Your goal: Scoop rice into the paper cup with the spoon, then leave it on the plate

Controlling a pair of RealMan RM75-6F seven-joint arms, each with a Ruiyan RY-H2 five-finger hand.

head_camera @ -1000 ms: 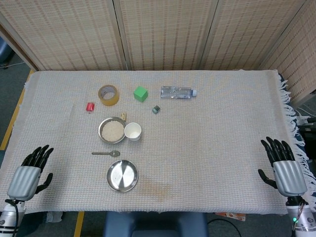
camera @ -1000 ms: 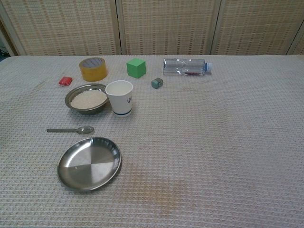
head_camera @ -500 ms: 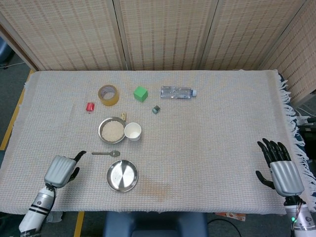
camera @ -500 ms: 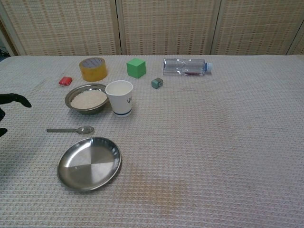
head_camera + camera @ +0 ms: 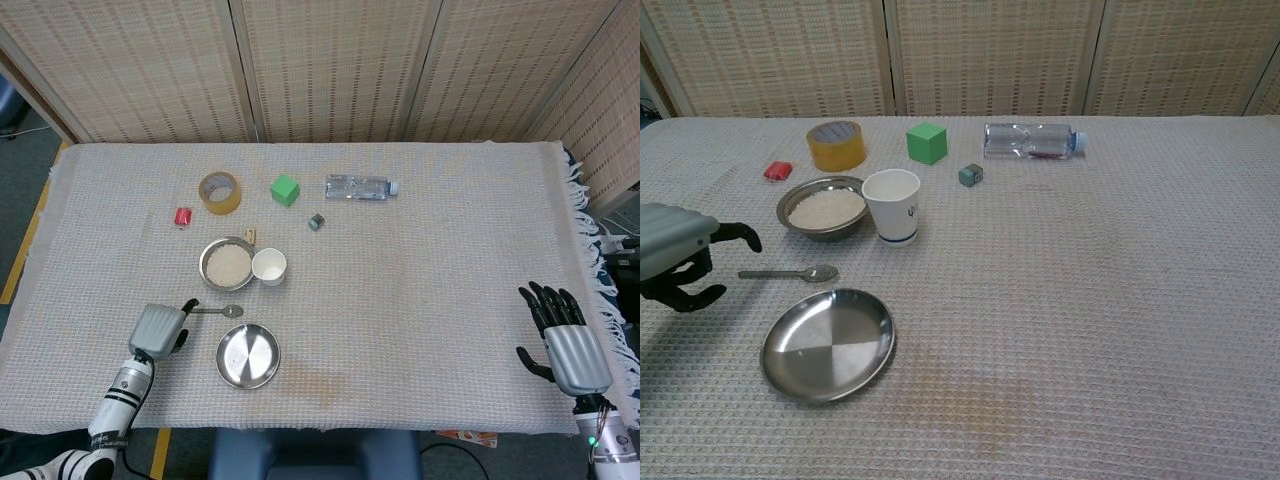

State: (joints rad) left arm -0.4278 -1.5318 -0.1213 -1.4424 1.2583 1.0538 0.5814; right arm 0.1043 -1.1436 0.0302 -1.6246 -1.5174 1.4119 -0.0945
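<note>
Steel spoon (image 5: 790,273) flat on the bench (image 5: 420,260), handle toward the left, bowl end toward the right, between the rice bowl (image 5: 824,208) behind and the plate (image 5: 827,343) in front, touching neither. Rice heaped white in that bowl; paper cup (image 5: 892,205) upright just beside it on the right, mouth open. Plate bare and shiny.

Left robot hand (image 5: 678,258) low over the cloth just left of the spoon handle, fingers (image 5: 740,233) spread apart and curved, gripping nothing, one dark fingertip reaching close to the handle's end; contact not clear from either view. Right robot hand (image 5: 565,338) far off at the bench's right edge, palm down, fingers fanned apart, empty, visible from the head only.

Further back: yellow tape roll (image 5: 836,145), small red object (image 5: 777,170), green cube (image 5: 927,142), small grey-green cube (image 5: 971,175), and clear water bottle (image 5: 1031,140) lying on its side, cap to the right.
</note>
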